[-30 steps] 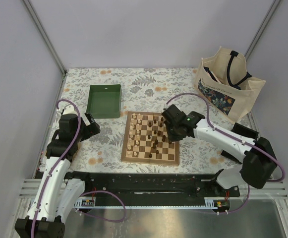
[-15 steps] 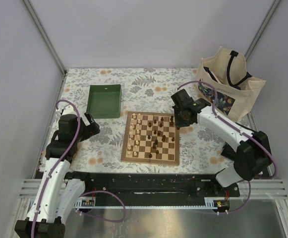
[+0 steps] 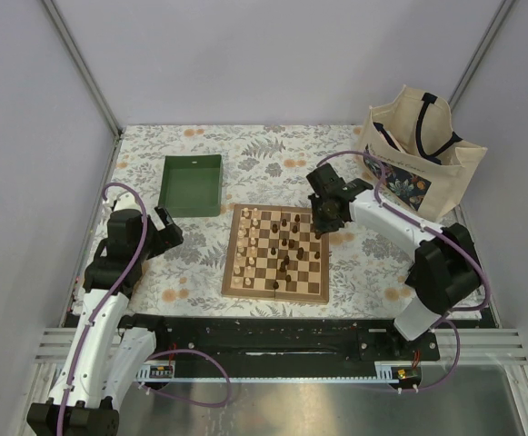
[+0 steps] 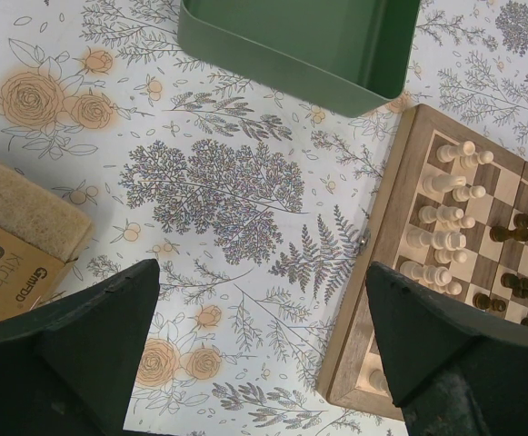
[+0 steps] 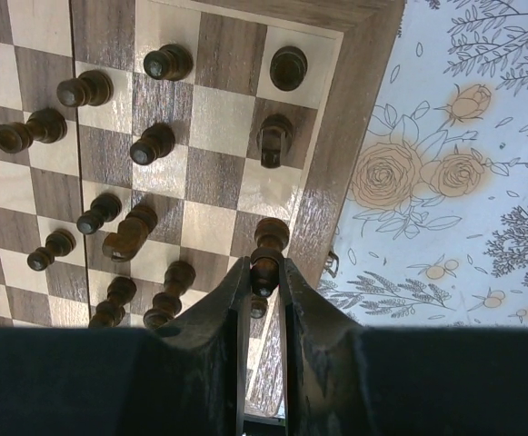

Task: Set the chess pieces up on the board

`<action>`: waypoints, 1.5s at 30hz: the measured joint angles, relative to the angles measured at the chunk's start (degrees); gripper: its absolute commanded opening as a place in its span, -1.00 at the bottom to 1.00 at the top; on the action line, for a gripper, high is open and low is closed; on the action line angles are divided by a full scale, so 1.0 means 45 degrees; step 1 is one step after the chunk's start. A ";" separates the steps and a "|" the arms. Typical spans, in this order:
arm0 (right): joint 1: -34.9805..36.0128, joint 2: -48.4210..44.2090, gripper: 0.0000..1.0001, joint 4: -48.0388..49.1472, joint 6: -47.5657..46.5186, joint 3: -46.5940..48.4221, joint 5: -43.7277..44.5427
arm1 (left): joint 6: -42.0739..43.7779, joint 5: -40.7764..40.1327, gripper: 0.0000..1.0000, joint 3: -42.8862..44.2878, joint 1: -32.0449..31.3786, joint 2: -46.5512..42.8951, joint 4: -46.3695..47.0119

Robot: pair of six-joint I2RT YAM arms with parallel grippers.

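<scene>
The wooden chessboard lies mid-table with cream pieces along its left side and dark pieces spread over the right half. My right gripper is at the board's far right corner, shut on a dark brown chess piece held above the right edge squares. Other dark pieces stand or lean on nearby squares. My left gripper is open and empty, over the cloth left of the board; cream pieces show there.
A green tray stands at the back left of the board, also in the left wrist view. A cloth tote bag stands at the back right. A cardboard box lies under my left wrist.
My right gripper swung from over the board's right half out to its far right corner, then settled slightly leftward. The left arm has not moved.
</scene>
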 measured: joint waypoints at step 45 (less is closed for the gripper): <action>0.0000 0.1214 -0.17 0.0641 -0.0223 0.0151 -0.0097 | 0.0034 0.0029 0.98 0.0000 0.0092 0.0262 0.0078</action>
